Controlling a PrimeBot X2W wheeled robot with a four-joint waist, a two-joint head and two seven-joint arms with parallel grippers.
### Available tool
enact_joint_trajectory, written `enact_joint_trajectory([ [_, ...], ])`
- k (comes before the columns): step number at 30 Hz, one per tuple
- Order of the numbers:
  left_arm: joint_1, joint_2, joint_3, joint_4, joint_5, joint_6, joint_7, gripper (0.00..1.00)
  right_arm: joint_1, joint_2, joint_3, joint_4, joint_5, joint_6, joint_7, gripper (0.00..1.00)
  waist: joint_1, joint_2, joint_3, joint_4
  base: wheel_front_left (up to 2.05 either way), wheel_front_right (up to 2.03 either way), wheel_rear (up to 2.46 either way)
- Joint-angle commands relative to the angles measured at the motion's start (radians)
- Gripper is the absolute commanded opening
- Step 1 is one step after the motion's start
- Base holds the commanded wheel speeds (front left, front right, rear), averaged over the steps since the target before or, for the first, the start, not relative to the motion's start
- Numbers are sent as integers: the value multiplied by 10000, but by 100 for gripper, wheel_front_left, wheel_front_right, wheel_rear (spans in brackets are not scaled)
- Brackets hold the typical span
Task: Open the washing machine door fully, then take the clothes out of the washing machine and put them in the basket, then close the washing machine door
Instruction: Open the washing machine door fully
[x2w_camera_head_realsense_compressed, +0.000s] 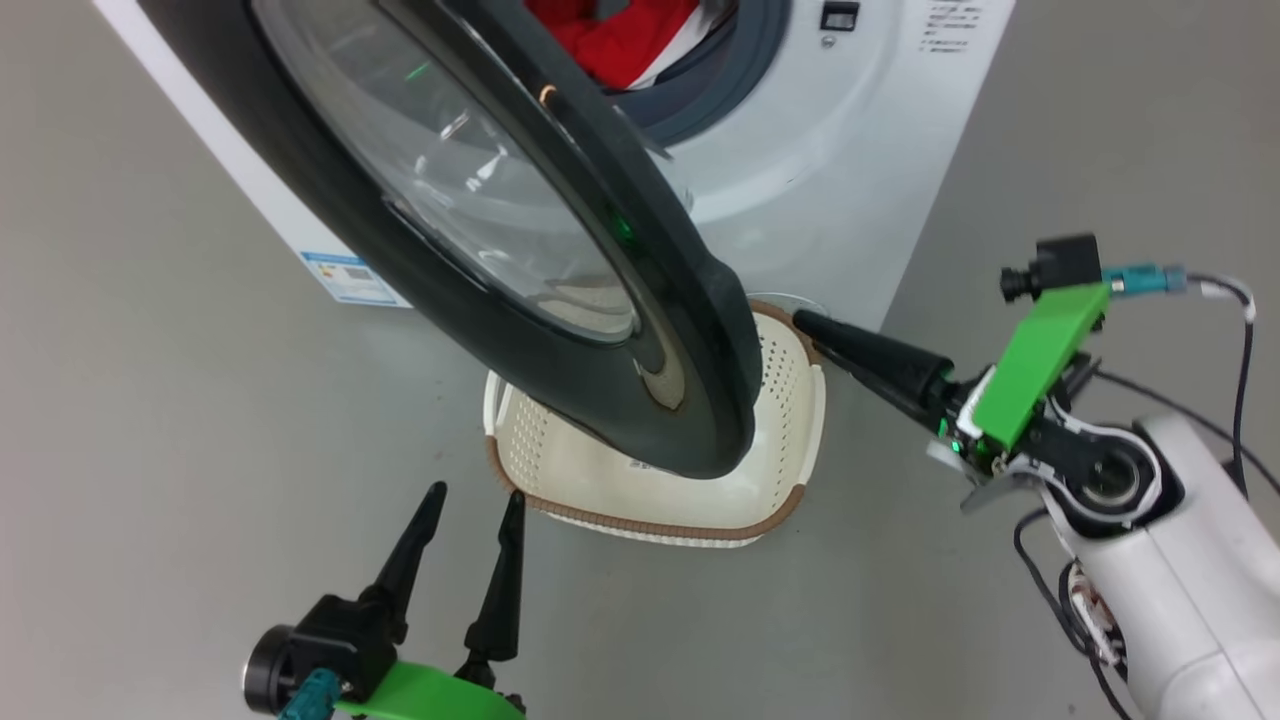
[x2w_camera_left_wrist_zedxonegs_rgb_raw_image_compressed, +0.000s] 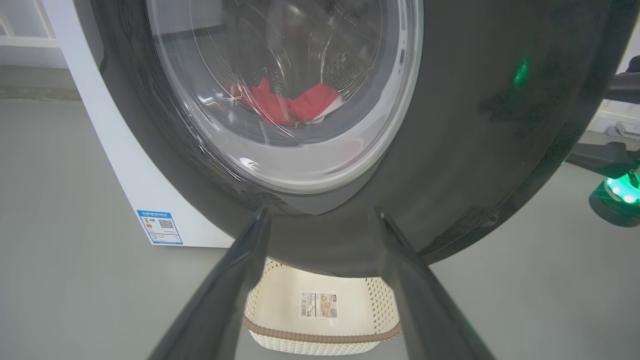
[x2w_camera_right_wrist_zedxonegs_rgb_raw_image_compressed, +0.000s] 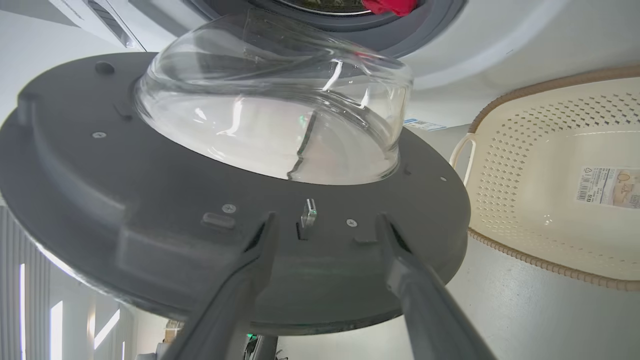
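The washing machine door (x2w_camera_head_realsense_compressed: 600, 400), black-rimmed with a bulging glass bowl, stands partly swung out from the white washing machine (x2w_camera_head_realsense_compressed: 850, 130). Red clothes (x2w_camera_head_realsense_compressed: 610, 40) lie in the drum, seen through the glass as red clothes (x2w_camera_left_wrist_zedxonegs_rgb_raw_image_compressed: 280, 105). The cream basket (x2w_camera_head_realsense_compressed: 650, 525) sits on the floor under the door's lower edge. My left gripper (x2w_camera_head_realsense_compressed: 475, 495) is open in front of the door, empty. My right gripper (x2w_camera_head_realsense_compressed: 825, 340) points at the door's free edge. In the right wrist view it (x2w_camera_right_wrist_zedxonegs_rgb_raw_image_compressed: 325, 225) is open, facing the door's grey inner side (x2w_camera_right_wrist_zedxonegs_rgb_raw_image_compressed: 125, 200), with nothing held.
Grey floor lies all around. A blue label (x2w_camera_head_realsense_compressed: 350, 278) marks the machine's lower left corner. The basket's inside (x2w_camera_right_wrist_zedxonegs_rgb_raw_image_compressed: 525, 175) holds nothing but a sticker. The right arm's fingers (x2w_camera_left_wrist_zedxonegs_rgb_raw_image_compressed: 602, 157) show past the door's rim in the left wrist view.
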Motion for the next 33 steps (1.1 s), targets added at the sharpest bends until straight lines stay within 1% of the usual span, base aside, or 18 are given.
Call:
enact_joint_trajectory([
  [1,82,118,403,-157,89,-95,-92,100,241,24,6,-270,-86,50,-149,100,0,0,-192,-198,0,0,0],
  [12,480,118,1096,-16,319,-279,-92,100,2094,-91,-306,-306,-179,50,-1383,100,0,0,-656,-882,0,0,0],
  [21,686,118,1440,40,448,-353,-92,100,3515,-521,-77,-645,-972,50,-3117,100,0,0,-864,-1270,0,0,0],
  [24,755,118,1503,66,463,-372,-92,100,3827,-794,107,-719,-1382,50,-3909,100,0,0,-919,-1346,0,0,0],
  [27,804,118,1510,83,467,-382,-92,100,4068,-1075,254,-673,-1908,50,-5112,100,0,0,-956,-1373,0,0,0],
  [30,825,118,1516,101,460,-390,-92,100,4217,-1397,702,-517,-2598,50,-6264,100,0,0,-966,-1382,0,0,0],
  [31,825,118,1516,101,460,-390,-92,100,4217,-1397,702,-517,-2598,50,-6264,100,0,0,-966,-1382,0,0,0],
  [32,827,118,1530,116,470,-397,-92,100,4260,-1496,995,-429,-2825,50,-6925,100,0,0,-968,-1390,0,0,0],
  [33,825,118,1538,123,479,-402,-92,100,4270,-1564,1170,-409,-2956,50,-7234,100,0,0,-971,-1394,0,0,0],
])
